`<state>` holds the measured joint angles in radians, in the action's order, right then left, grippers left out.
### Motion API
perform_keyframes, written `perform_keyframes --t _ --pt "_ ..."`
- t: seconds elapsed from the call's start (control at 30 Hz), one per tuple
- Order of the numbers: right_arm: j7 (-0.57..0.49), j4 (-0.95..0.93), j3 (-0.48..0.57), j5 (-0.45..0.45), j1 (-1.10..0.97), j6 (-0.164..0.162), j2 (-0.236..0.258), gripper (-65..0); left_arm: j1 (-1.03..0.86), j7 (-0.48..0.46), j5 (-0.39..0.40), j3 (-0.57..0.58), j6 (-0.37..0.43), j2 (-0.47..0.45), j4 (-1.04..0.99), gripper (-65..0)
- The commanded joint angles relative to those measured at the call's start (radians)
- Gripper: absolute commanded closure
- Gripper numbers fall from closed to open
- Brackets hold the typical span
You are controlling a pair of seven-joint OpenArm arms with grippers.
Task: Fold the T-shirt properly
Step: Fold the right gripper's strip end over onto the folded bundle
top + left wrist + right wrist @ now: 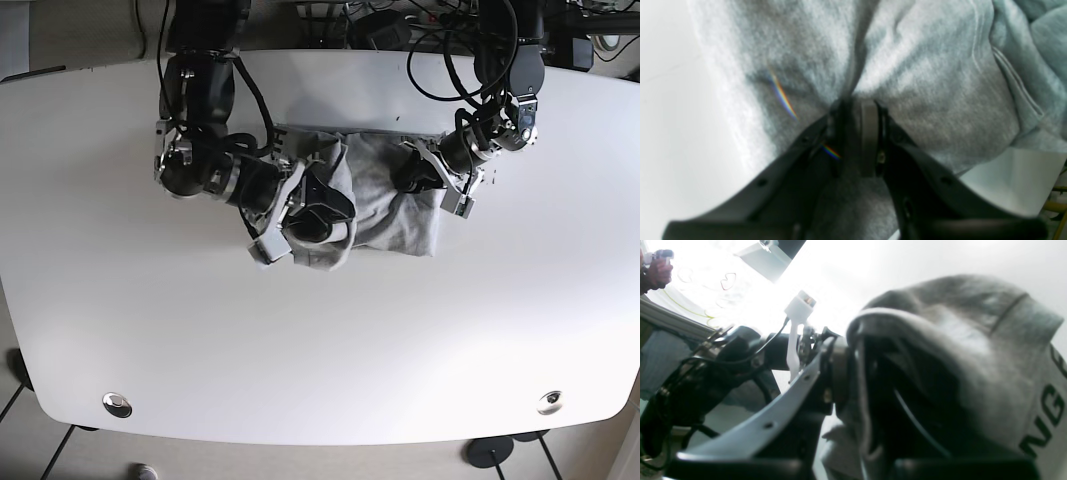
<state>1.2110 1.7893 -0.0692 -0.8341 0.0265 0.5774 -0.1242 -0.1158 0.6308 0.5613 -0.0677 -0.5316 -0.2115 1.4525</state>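
So the grey T-shirt [385, 205] is bunched up near the back-middle of the white table [320, 340], and both arms have a piece of it. The left gripper [857, 111] has its fingers [869, 133] pinched closed on a fold of fabric; you can see creases radiating out from the pinch, so it's really got cloth in there. The right gripper [853, 350] looks clamped on an edge too, with the shirt draped over it like a hood. My guess is each arm holds 1 side so the right one can carry its side across while the left one holds the shirt still.

The views split the info nicely. The base view shows the overall layout: the right gripper [305, 215] is buried in cloth and the left gripper [425, 178] is at the opposite edge, but finger detail is lost. The left wrist view gives the actual pinch. Only the right wrist view shows dark printed lettering [1045, 413] on the shirt.
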Motion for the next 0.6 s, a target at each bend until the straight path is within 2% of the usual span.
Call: perform_keyframes --t 0.03,0.07,0.23,0.33,0.43,0.53,0.6 --pt "-0.069 -0.004 0.044 -0.015 0.040 0.003 -0.005 -1.7 0.006 0.013 -0.014 -0.002 0.006 -0.009 0.006 -6.7" --pt "-0.092 -0.021 0.072 -0.004 0.049 -0.001 -0.005 -1.7 0.006 0.013 -0.014 -0.002 0.006 -0.009 0.006 -6.7" --pt "-0.234 -0.139 0.223 0.000 0.094 -0.076 -0.002 -1.7 0.005 0.013 -0.014 -0.002 0.006 -0.009 0.004 -6.7" --pt "-0.310 -0.250 0.305 0.003 0.135 -0.098 0.002 -1.9 0.005 0.013 -0.011 -0.002 0.006 -0.009 0.006 -6.7" --pt "-0.369 -0.343 0.343 0.003 0.168 -0.118 0.014 -3.0 0.005 0.013 -0.008 -0.004 0.006 -0.009 0.007 -6.7" --pt "-0.385 -0.382 0.343 0.003 0.180 -0.135 0.030 -13.3 0.005 0.013 -0.008 -0.007 0.006 -0.009 0.011 -6.7" --pt "-0.389 -0.383 0.342 0.003 0.181 -0.150 0.041 -27.1 0.005 0.011 -0.007 -0.008 0.005 -0.009 0.014 -6.4"
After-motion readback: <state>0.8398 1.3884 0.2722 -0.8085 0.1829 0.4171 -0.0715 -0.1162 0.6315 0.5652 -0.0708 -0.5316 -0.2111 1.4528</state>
